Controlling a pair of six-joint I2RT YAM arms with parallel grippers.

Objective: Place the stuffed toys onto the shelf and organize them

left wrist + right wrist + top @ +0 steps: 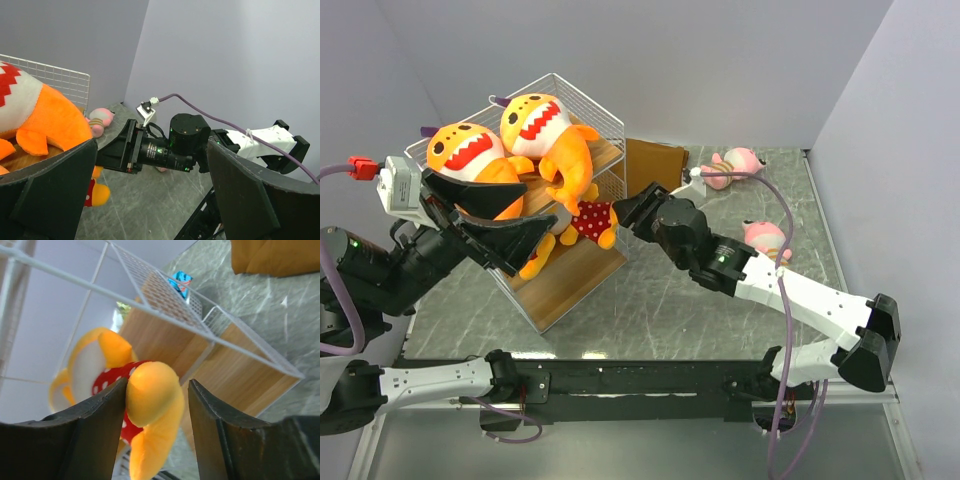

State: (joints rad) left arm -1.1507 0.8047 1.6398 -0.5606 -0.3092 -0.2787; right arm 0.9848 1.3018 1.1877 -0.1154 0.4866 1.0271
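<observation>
The shelf [603,128] is a white wire rack with wooden boards, at the back left. Two big orange sharks [470,152] [548,130] lie on its upper board. A small orange toy in red dotted clothes [590,220] lies at the lower board's edge; a second one [535,262] shows partly under my left gripper. My right gripper [628,210] is open, with that toy's orange limb [152,395] between its fingers, touching only the left finger [95,415]. My left gripper [542,212] is open and empty beside the sharks. Two pink toys [735,163] [765,236] lie on the table at the right.
A brown folded bag [655,165] lies behind the shelf's right side. The right arm [170,147] crosses close in front of the left gripper [150,150]. Grey walls close in the table at the back and the right.
</observation>
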